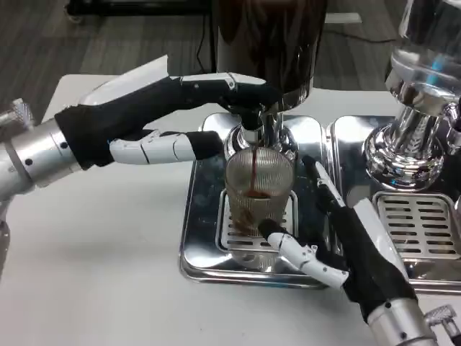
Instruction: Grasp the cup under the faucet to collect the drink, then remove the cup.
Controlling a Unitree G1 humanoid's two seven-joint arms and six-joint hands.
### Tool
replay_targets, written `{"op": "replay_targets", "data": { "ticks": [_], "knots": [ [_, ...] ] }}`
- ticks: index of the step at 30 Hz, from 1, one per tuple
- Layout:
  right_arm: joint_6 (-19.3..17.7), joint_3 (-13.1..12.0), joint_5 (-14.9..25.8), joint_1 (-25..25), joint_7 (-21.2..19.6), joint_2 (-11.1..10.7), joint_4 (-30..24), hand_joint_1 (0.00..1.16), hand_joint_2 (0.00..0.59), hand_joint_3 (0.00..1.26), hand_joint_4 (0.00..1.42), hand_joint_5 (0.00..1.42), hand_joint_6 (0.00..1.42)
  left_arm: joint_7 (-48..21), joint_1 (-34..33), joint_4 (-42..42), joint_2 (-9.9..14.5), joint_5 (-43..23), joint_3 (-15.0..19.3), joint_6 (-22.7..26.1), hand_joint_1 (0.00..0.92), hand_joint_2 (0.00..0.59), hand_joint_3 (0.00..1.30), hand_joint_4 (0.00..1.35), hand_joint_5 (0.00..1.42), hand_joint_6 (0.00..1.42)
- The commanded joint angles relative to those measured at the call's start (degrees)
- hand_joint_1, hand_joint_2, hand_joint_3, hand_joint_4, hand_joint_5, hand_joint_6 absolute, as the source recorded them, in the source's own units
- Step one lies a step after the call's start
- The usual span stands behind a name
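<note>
Out on the left, the left hand (180,119) reaches across with its fingers up on the faucet (253,119), apparently pressing the tap, though whether they close around it I cannot tell. Dark drink streams into the ribbed cup (258,194), which stands on the silver drip tray (205,238) directly under the spout. The right hand (338,241) is open beside the cup, not yet gripping it. Best now: steady grip, cup upright, release the tap before drawing away.

The top of the dark drink tank (270,36) is cut off by the picture's top edge. The second machine (418,108) runs off the right edge. The right hand (353,245) hides part of the cup (258,198).
</note>
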Motion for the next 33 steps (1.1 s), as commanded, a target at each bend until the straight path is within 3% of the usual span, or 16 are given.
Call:
{"op": "replay_targets", "data": {
  "ticks": [1, 14, 33],
  "knots": [
    [0.69, -0.25, 0.44, -1.71, -0.68, 0.62, 2.35, 0.51, 0.191, 0.00, 0.00, 0.00, 0.07, -2.95, 1.62, -1.06, 0.11, 0.63, -1.54, -0.07, 0.000, 0.091, 0.23, 0.20, 0.25, 0.26],
    [1.00, -0.91, 1.66, -5.62, -1.12, 1.93, 6.93, 0.52, 0.189, 0.00, 0.00, 0.00, 0.06, -2.93, 1.93, -1.72, 0.26, 0.67, -1.54, 0.33, 0.000, 0.104, 0.23, 0.21, 0.25, 0.25],
    [-2.08, -1.16, 4.59, -11.72, -0.39, 1.61, 14.28, 0.51, 0.185, 0.00, 0.00, 0.00, 0.07, -2.43, 3.78, -3.73, 1.04, 0.90, -0.51, 1.09, 0.000, 0.119, 0.24, 0.21, 0.26, 0.25]
  ]
}}
